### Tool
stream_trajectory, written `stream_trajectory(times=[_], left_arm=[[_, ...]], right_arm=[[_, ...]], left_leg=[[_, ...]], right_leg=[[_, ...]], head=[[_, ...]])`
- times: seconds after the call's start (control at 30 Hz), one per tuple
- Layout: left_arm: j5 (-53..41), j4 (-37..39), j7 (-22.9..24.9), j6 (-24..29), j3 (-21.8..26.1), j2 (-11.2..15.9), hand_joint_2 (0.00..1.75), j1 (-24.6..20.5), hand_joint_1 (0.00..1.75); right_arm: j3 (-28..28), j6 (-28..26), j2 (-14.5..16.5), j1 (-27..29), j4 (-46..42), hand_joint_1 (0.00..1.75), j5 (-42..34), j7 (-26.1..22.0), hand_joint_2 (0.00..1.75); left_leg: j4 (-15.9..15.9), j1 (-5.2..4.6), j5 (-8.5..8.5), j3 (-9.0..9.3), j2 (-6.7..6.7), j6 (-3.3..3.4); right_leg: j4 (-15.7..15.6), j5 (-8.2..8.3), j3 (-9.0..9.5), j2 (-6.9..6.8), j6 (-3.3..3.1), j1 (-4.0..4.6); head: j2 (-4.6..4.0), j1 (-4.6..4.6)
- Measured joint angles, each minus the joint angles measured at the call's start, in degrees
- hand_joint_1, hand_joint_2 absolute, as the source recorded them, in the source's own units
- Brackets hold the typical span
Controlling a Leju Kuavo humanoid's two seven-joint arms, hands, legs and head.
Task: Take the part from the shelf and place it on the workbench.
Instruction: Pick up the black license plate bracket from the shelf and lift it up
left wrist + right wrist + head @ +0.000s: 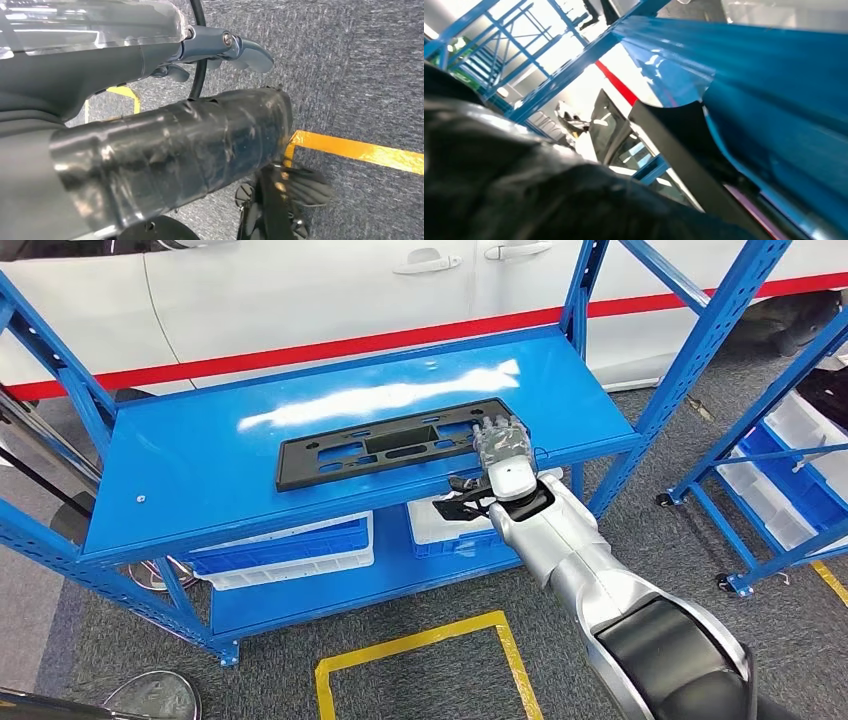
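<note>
The black part (pixel 400 443) lies flat on the blue shelf (pixel 200 450), and the right hand (pixel 503 445) rests over its near end, fingers (pixel 497 432) laid on it, likely to grasp that end; grip uncertain, left hand's fingers unclear.

The flat rectangular plastic part (pixel 390 445) is matte black with cut-out slots. It lies on a glossy bright-blue metal shelf (pixel 200 470). At two o'clock from it, the white car body (pixel 300 300) carries a red stripe. At six o'clock, yellow tape (pixel 420 650) marks grey speckled carpet (pixel 280 670). The right hand (pixel 500 445) is translucent grey, its arm silver and black.
</note>
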Motion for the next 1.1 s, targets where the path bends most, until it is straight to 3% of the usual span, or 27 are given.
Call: stream_trajectory(times=[0.03,0.1,0.17,0.2,0.27,0.3,0.33,0.37,0.4,0.43,0.47,0.53,0.57,0.67,0.73,0.83,0.87,0.9,0.93,1.0,1.03,1.1], left_arm=[[0.0,0.0,0.0,0.0,0.0,0.0,0.00,0.0,0.00],[0.0,0.0,0.0,0.0,0.0,0.0,0.00,0.1,0.00],[0.0,0.0,0.1,0.0,0.0,0.0,0.00,0.0,0.00],[-0.1,0.0,0.1,0.0,0.0,0.0,0.00,0.0,0.00],[-0.1,0.0,0.1,-0.1,0.0,0.0,0.00,0.0,0.00],[-0.1,0.0,0.1,-0.1,0.0,0.0,0.00,0.0,0.00],[-0.1,0.0,0.1,-0.1,0.0,0.0,0.00,-0.1,0.00],[-0.1,0.0,0.1,-0.1,0.0,0.0,0.00,-0.1,0.00],[-0.1,0.0,0.1,-0.1,0.0,0.0,0.00,0.0,0.00],[-0.1,0.0,0.1,-0.1,0.0,0.0,0.00,0.0,0.00],[-0.1,0.0,0.1,-0.1,0.0,0.0,0.00,0.0,0.00],[-0.3,0.0,0.1,-0.2,0.0,-0.1,0.00,0.1,0.00],[-0.3,0.0,0.1,-0.2,0.0,-0.1,0.00,0.0,0.00],[-0.9,0.0,0.1,-0.4,0.0,-0.1,0.00,-0.1,0.00],[-1.7,0.0,0.1,-0.5,0.0,0.0,0.00,-0.1,0.00],[-3.0,0.0,0.1,-0.6,-0.1,0.0,0.00,0.0,0.00],[-3.3,0.0,0.1,-0.6,-0.2,0.0,0.00,0.0,0.00],[-3.5,0.0,0.1,-0.6,-0.2,0.0,0.00,0.0,0.00],[-3.8,0.0,0.1,-0.6,-0.3,0.0,0.00,0.0,0.00],[-4.4,0.0,0.1,-0.5,-0.3,0.0,0.00,0.1,0.00],[-4.7,0.0,0.2,-0.5,-0.4,0.0,0.00,0.1,0.00],[-5.2,0.0,0.1,-0.6,-0.7,0.1,0.00,0.0,0.00]], right_arm=[[0.0,0.0,0.0,0.0,0.0,0.00,0.0,0.0,0.00],[0.0,0.0,0.0,0.0,0.0,0.00,0.0,0.0,0.00],[0.1,0.0,0.0,-0.2,0.0,0.00,0.0,0.0,0.00],[0.1,0.0,0.0,-0.3,0.0,0.00,0.0,0.0,0.00],[0.1,0.0,0.1,-0.5,0.0,0.00,0.0,0.0,0.00],[0.1,0.0,0.0,-0.4,0.0,0.00,0.0,0.0,0.00],[0.1,0.0,0.0,-0.3,0.0,0.00,0.0,0.0,0.00],[0.1,0.0,0.0,-0.2,0.0,0.00,0.0,0.0,0.00],[0.1,0.0,0.0,-0.1,0.0,0.00,0.0,0.0,0.00],[0.1,0.0,0.0,0.0,0.0,0.00,0.0,0.0,0.00],[0.1,0.0,0.0,-0.1,0.0,0.00,0.0,0.0,0.00],[0.1,0.0,0.0,-0.2,0.0,0.00,0.0,0.0,0.00],[0.1,0.0,0.0,-0.2,0.0,0.00,0.0,0.0,0.00],[0.3,-0.1,-0.1,-0.2,0.0,0.00,-0.1,0.1,0.00],[0.5,-0.2,-0.1,-0.4,0.0,0.00,-0.3,0.2,0.00],[1.2,-0.3,-0.1,-0.5,0.1,0.00,-0.6,0.2,0.00],[1.4,-0.3,-0.1,-0.4,0.2,0.00,-0.7,0.2,0.00],[1.6,-0.3,-0.1,-0.4,0.2,0.00,-0.9,0.2,0.00],[1.8,-0.3,-0.1,-0.3,0.3,0.00,-1.1,0.2,0.00],[2.0,-0.3,-0.1,-0.4,0.3,0.00,-1.4,0.2,0.00],[2.1,-0.3,-0.1,-0.4,0.3,0.00,-1.6,-0.1,0.00],[2.5,-0.3,-0.1,-0.4,0.3,0.00,-2.3,-1.5,0.00]], left_leg=[[-0.4,0.00,0.34,0.16,0.00,0.03],[-5.1,-0.02,3.21,2.12,0.00,0.27],[-12.8,-0.20,6.21,5.66,-0.01,1.11],[-15.1,-0.20,6.64,6.93,0.03,1.66],[-16.9,-0.04,6.50,8.21,0.14,2.64],[-16.8,-0.05,6.34,8.28,0.16,2.83],[-16.7,-0.06,6.17,8.35,0.15,2.91],[-16.7,-0.07,5.96,8.46,0.12,2.94],[-16.5,-0.07,5.71,8.67,0.08,2.88],[-16.4,-0.07,5.39,8.97,0.05,2.78],[-16.3,-0.07,5.04,9.31,0.03,2.64],[-16.0,-0.23,4.41,9.69,0.02,2.20],[-16.0,-0.29,4.23,9.73,0.01,1.92],[-16.2,-0.29,3.88,9.91,0.06,1.03],[-13.8,-0.27,2.36,9.09,0.09,0.61],[-3.0,-0.16,-2.01,3.36,0.08,0.27],[-0.3,-0.14,-2.44,1.56,0.08,0.20],[0.4,-0.14,-1.80,0.65,0.09,0.18],[-1.1,-0.13,0.04,0.95,0.09,0.23],[-8.6,-0.15,4.79,3.95,0.08,0.55],[-12.2,-0.24,6.23,5.53,0.05,0.71],[-15.3,-0.40,6.67,6.98,-0.02,0.97]], right_leg=[[0.0,-0.03,0.04,0.01,0.01,0.01],[0.1,-0.32,0.44,0.11,0.11,0.03],[0.4,-1.14,0.85,0.23,0.91,0.15],[1.4,-1.98,0.59,0.20,1.44,0.19],[7.0,-4.92,-2.12,0.09,2.45,0.05],[11.2,-6.50,-4.49,0.02,2.64,-0.08],[14.9,-7.51,-6.80,-0.03,2.81,-0.22],[16.9,-7.47,-8.36,-0.07,2.90,-0.33],[16.6,-6.21,-8.77,-0.10,2.93,-0.41],[13.9,-3.95,-7.94,-0.12,2.86,-0.47],[9.7,-1.32,-6.26,-0.16,2.69,-0.50],[2.7,1.53,-3.12,-0.24,2.27,-0.21],[1.1,1.76,-2.37,-0.26,2.08,-0.03],[0.2,1.35,-1.81,-0.15,1.46,-0.02],[-0.4,1.32,-1.08,-0.10,0.81,-0.35],[-0.7,0.90,-0.41,-0.09,0.11,-0.32],[-0.6,0.69,-0.26,-0.07,0.04,-0.25],[-0.5,0.46,-0.08,-0.03,0.04,-0.20],[-0.4,0.18,0.18,0.05,0.10,-0.18],[-0.1,-0.53,0.83,0.20,0.38,-0.14],[0.1,-0.86,1.02,0.28,0.59,-0.04],[0.2,-1.12,1.05,0.34,1.05,0.15]], head=[[0.01,-0.01],[0.01,-0.01],[0.00,0.03],[0.00,0.04],[0.01,0.07],[0.01,0.07],[0.01,0.07],[0.01,0.07],[0.01,0.07],[0.01,0.07],[0.01,0.07],[0.01,0.07],[0.01,0.06],[0.00,0.05],[0.00,0.04],[0.00,0.03],[0.00,0.04],[0.00,0.04],[0.00,0.03],[0.00,0.04],[0.00,0.04],[0.00,0.05]])
